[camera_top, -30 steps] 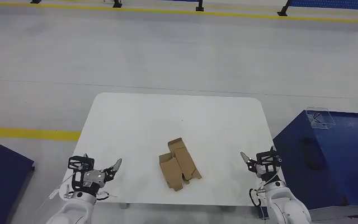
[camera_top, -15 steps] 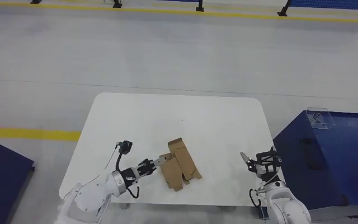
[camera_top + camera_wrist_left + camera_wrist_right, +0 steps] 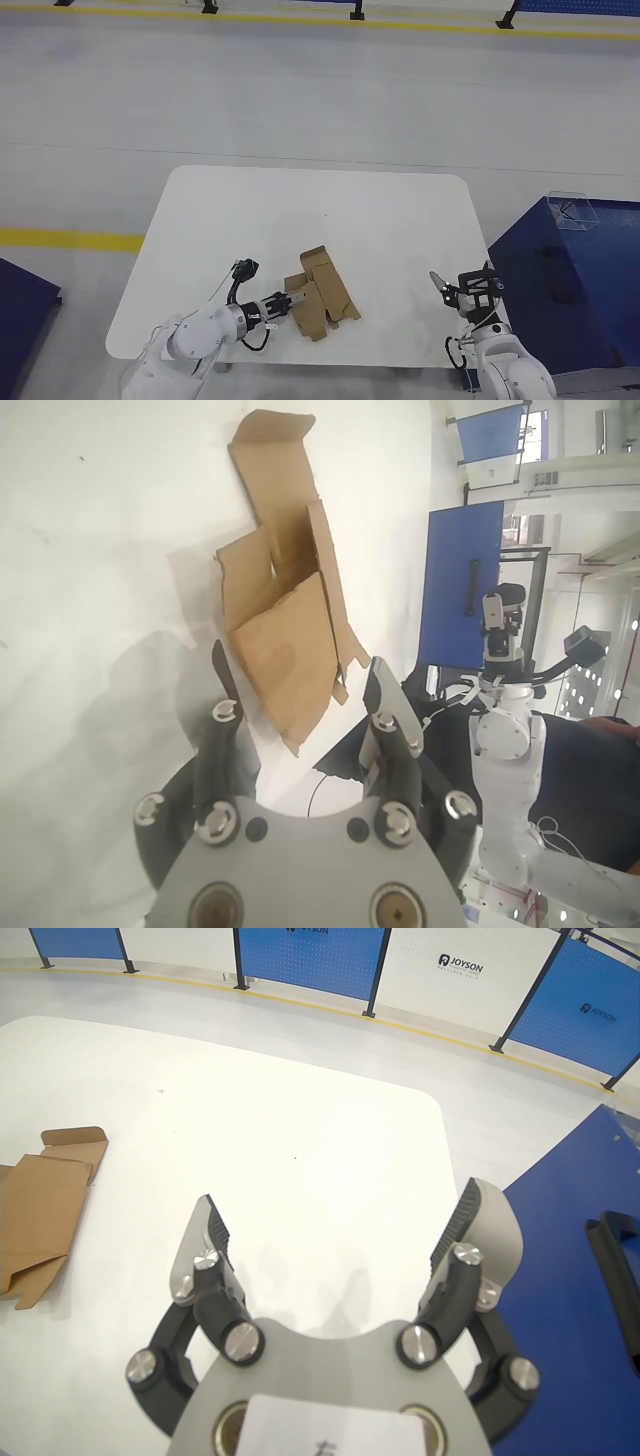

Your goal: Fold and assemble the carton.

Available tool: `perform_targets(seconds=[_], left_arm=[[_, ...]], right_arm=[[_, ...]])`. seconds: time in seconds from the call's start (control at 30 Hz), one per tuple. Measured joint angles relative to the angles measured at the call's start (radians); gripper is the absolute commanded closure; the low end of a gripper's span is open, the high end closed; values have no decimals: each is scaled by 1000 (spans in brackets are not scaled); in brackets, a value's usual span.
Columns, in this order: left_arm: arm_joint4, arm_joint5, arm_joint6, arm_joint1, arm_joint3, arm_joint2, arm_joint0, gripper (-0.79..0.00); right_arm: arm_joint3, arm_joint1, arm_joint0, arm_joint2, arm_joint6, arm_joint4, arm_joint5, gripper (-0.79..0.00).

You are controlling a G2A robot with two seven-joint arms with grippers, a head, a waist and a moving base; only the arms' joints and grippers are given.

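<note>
Swinging in from the front left corner, the left gripper [image 3: 283,305] has reached the left edge of the carton [image 3: 320,295], its fingers [image 3: 227,685] spread either side of a flap, not clamped on it. That flattened brown carton lies unmoved near the front middle of the tabletop [image 3: 300,205]. At the front right edge the right gripper [image 3: 462,284] stays put, fingers [image 3: 210,1223] wide apart.

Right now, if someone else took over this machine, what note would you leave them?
Left end effector: open, at the left edge of the carton, not clamped.
Right end effector: open, near the right edge of the table, apart from the carton.
Carton: lying collapsed on the table, flaps loose.
Done: nothing assembled. Left: grip, fold, assemble.
</note>
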Motion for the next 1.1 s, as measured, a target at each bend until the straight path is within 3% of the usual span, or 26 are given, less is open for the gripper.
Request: perform_targets(seconds=[0.07, 0.13, 0.2, 0.33, 0.37, 0.4, 0.43, 0.63, 0.87, 1.1], left_arm=[[-17, 2, -9, -2, 10, 7, -5, -496], [-28, 3, -13, -4, 21, 20, -14, -493], [-29, 5, -7, -7, 30, 33, -22, -351], [-60, 1, -15, -15, 69, 61, -49, -283], [-63, -4, -12, -17, 80, 67, -55, -219], [-69, -8, -10, -19, 93, 74, -61, -55], [-82, -9, -8, -22, 111, 81, -70, 0], [-130, -60, 9, -32, 141, 98, -99, 0], [-264, -141, -124, -21, 26, 42, -114, 0], [-322, -169, -210, -23, -38, 53, -185, 0]], right_arm=[[0, 0, 0, 0, 0, 0, 0, -785], [0, 0, 0, 0, 0, 0, 0, -785], [0, 0, 0, 0, 0, 0, 0, -785], [0, 0, 0, 0, 0, 0, 0, -785], [0, 0, 0, 0, 0, 0, 0, -785], [0, 0, 0, 0, 0, 0, 0, -785], [0, 0, 0, 0, 0, 0, 0, -785], [0, 0, 0, 0, 0, 0, 0, -785], [0, 0, 0, 0, 0, 0, 0, -785], [0, 0, 0, 0, 0, 0, 0, -785]])
